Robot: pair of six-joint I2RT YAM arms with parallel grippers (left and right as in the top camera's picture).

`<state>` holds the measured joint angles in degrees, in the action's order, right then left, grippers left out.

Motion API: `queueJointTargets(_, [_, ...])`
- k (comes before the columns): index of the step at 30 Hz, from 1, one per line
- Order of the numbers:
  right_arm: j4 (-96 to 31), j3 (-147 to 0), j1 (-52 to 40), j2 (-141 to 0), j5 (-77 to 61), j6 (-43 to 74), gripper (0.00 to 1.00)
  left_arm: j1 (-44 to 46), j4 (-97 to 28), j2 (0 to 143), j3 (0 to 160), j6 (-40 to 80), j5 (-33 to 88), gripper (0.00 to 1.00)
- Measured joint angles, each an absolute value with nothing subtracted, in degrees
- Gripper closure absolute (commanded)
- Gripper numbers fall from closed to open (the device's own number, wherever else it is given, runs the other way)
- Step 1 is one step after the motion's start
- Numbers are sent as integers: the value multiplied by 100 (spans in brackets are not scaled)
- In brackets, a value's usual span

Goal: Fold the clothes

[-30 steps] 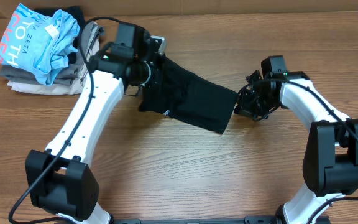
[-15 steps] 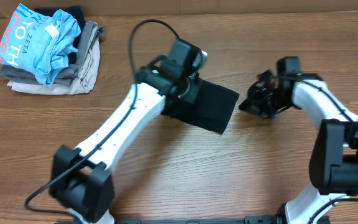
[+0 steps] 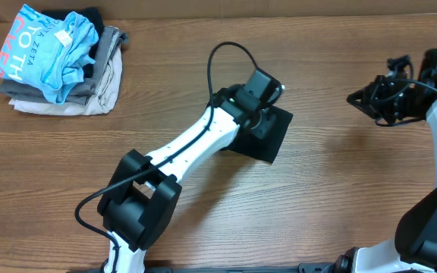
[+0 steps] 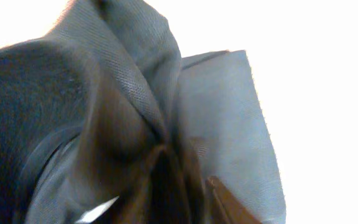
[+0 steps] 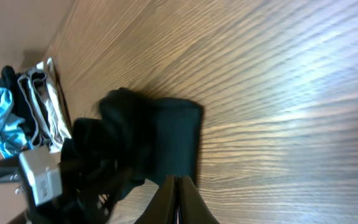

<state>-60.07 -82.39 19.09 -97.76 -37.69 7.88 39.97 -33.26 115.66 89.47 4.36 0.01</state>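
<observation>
The black garment [image 3: 276, 139] lies bunched in a small heap at the table's middle. My left gripper [image 3: 267, 118] is down on top of it, opening to let go of a fold of the cloth. In the left wrist view the dark fabric [image 4: 135, 93] fills the left and middle of the frame and runs down between the fingers [image 4: 173, 202]. My right gripper [image 3: 356, 97] is shut and empty, well off to the right of the garment. In the right wrist view its fingertips [image 5: 178, 182] are pressed together above bare wood, with the garment [image 5: 174, 137] ahead of them. Logo and tag are hidden.
A pile of folded grey and beige garments [image 3: 89, 87] with a light blue lettered shirt [image 3: 51, 49] on top sits at the back left. It also shows in the right wrist view [image 5: 23, 106]. Wooden tabletop [image 3: 203, 220] surrounds the garment.
My left gripper has swept right, carrying the garment's left part over onto its right part. The garment is now a smaller heap. My right arm has drawn back to the right.
</observation>
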Motion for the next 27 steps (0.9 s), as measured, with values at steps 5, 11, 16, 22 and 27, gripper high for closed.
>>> queueJointTargets(5, [-6093, -8239, 2049, -9776, -3767, 722, 92, 4241, -3177, 11566, 8952, 436, 261, 0])
queueJointTargets(11, [-6097, -8239, 2047, -9776, -3767, 659, 84, 4213, -3916, 11566, 9638, 443, 676, 0])
queueJointTargets(16, [-6099, -8239, 2047, -9776, -3767, 591, 72, 3667, -4969, 11367, 11284, 456, 797, 0])
queueJointTargets(22, [-6062, -8239, 1693, -9776, -3741, 591, 58, 2578, -6082, 10746, 12831, 458, 816, 0])
queueJointTargets(27, [-5940, -8239, 296, -9776, -3208, 589, 39, 1706, -6740, 10466, 13056, 458, 816, 0])
